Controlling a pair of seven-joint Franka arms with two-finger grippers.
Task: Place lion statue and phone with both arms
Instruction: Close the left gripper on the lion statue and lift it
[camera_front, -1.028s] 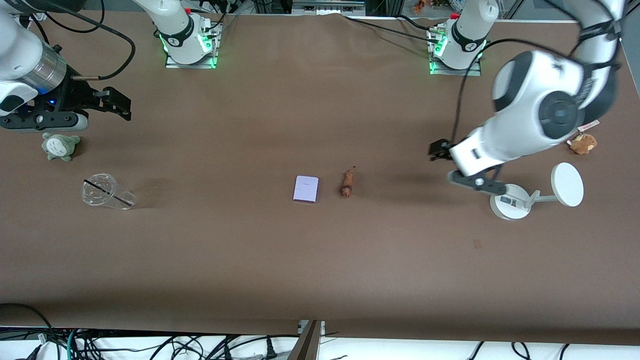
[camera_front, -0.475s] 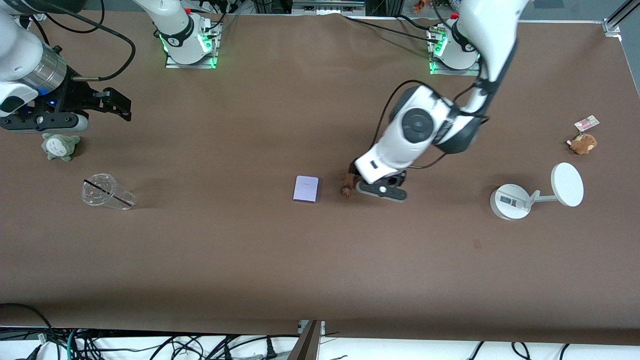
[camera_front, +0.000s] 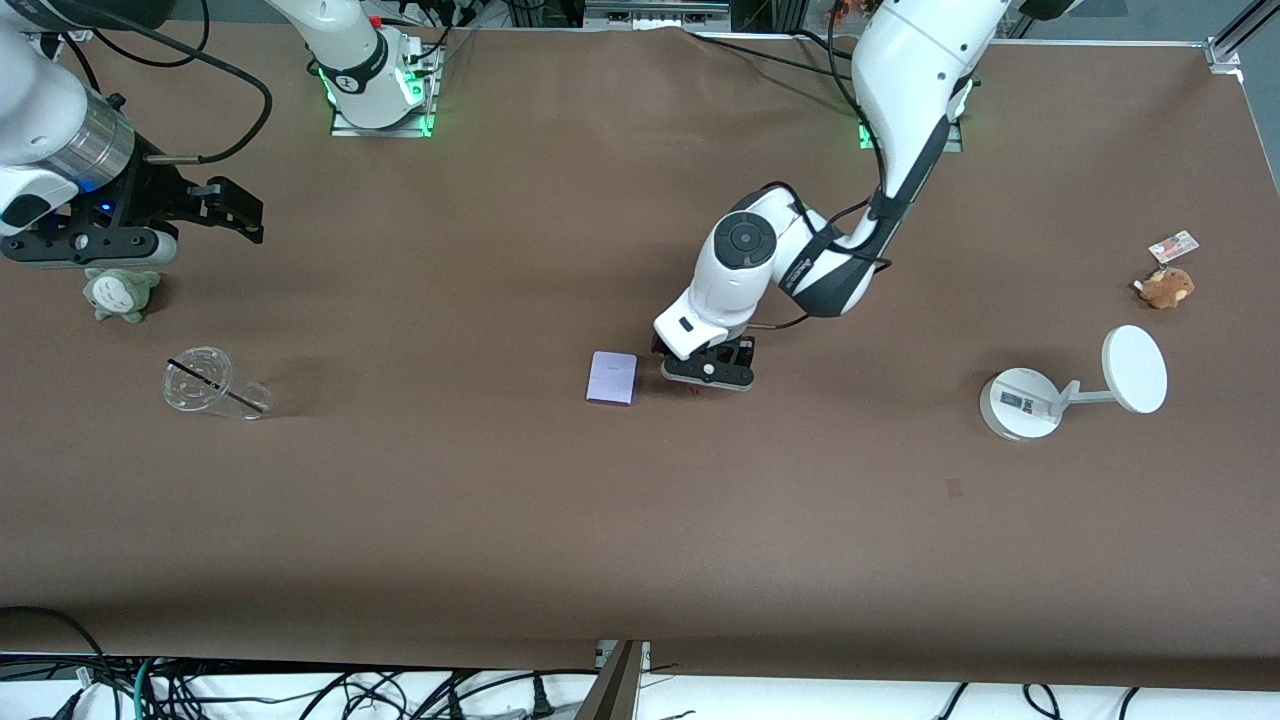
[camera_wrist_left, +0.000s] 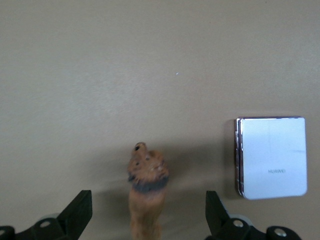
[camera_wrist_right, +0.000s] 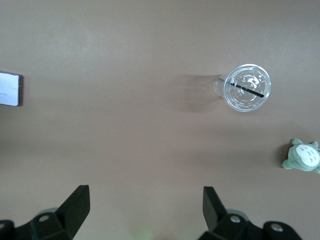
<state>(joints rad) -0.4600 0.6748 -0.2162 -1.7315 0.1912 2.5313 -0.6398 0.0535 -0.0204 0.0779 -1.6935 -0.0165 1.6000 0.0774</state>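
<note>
Now we see the left gripper (camera_front: 706, 368) low over the lion statue (camera_wrist_left: 146, 192), fingers spread wide on either side without touching. Our right gripper (camera_front: 215, 208) waits, jaws apart, above the table's right-arm end. Just beside the statue lies the phone (camera_front: 611, 378).

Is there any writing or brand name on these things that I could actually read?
"HUAWEI": faint, on the phone lying flat beside the lion statue.
Label on the white stand's base: too small to read.
Tag by the brown plush: too small to read.
Nothing else bears readable text.
</note>
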